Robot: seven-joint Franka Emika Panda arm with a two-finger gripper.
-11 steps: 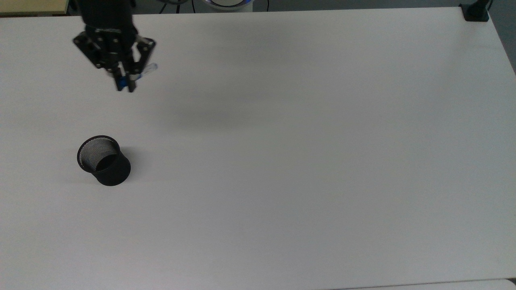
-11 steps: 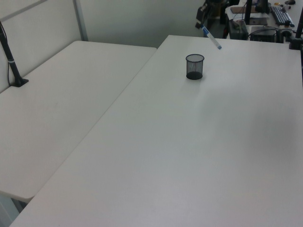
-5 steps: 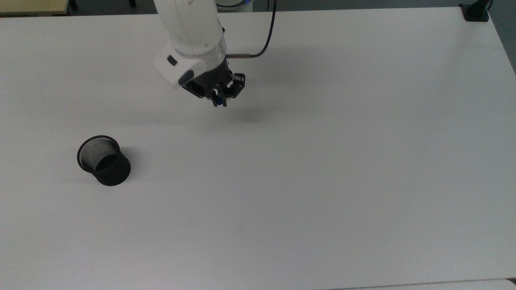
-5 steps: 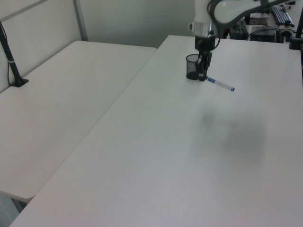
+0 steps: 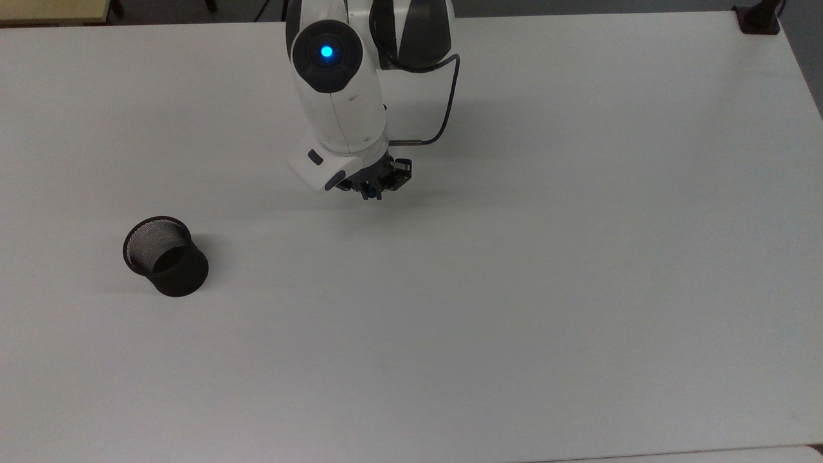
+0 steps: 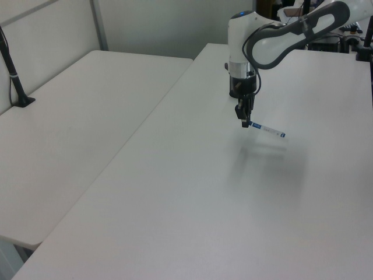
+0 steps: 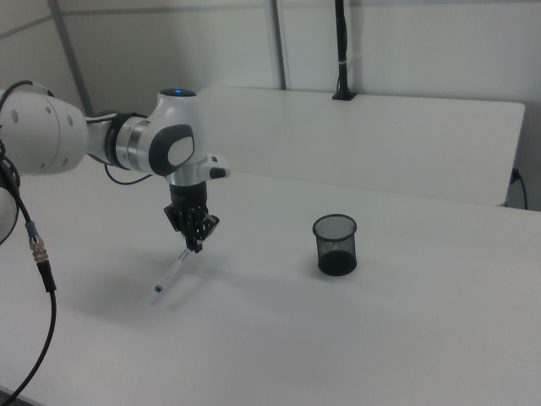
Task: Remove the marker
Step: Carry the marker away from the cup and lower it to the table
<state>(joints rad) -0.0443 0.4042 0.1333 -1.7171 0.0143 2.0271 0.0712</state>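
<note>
While the arm reaches out over the white counter (image 5: 514, 289), its pincer (image 7: 195, 244) points down, clamped on the blue-capped end of the marker (image 6: 267, 129). That marker slants away from the fingers, its far tip low, just above the surface. Well apart, on the top view's left, sits the black mesh cup (image 5: 166, 256), upright.

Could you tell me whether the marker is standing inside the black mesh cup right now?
No, the marker hangs tilted from the pincer above the table, well apart from the mesh cup in the right view.
</note>
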